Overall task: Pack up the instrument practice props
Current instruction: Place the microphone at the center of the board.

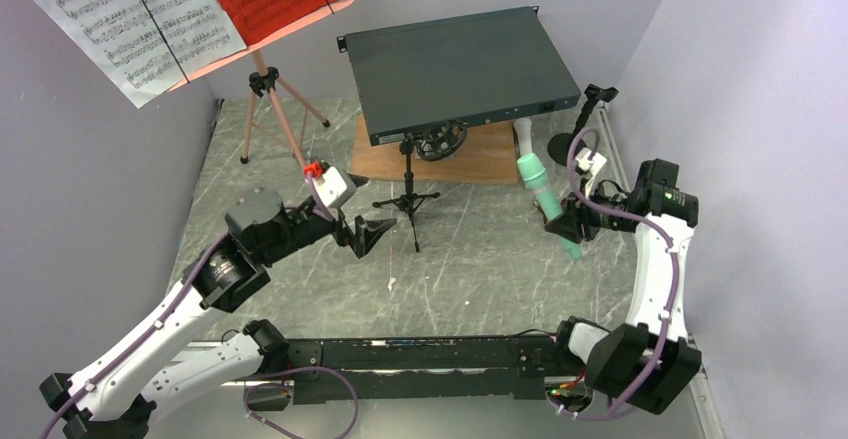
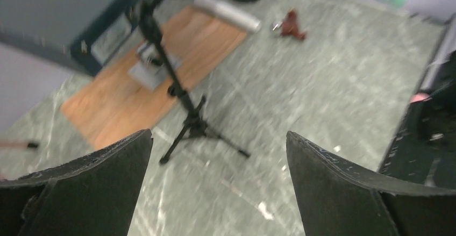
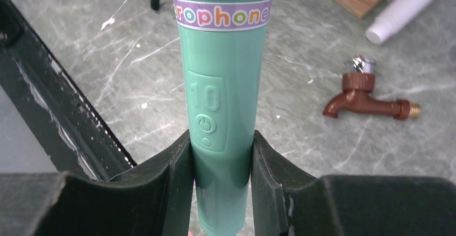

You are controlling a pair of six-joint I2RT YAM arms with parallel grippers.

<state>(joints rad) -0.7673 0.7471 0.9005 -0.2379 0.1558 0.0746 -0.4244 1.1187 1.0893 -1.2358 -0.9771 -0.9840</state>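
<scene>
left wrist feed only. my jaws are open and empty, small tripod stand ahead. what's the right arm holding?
Observer: The right gripper is shut on a mint toy microphone, gripped on the handle below the label band.
Operator: music stand packed yet?
Observer: No. The top view shows the salmon-pink music stand upright on its tripod at far left, with white and red sheet-music pages on its desk.
</scene>
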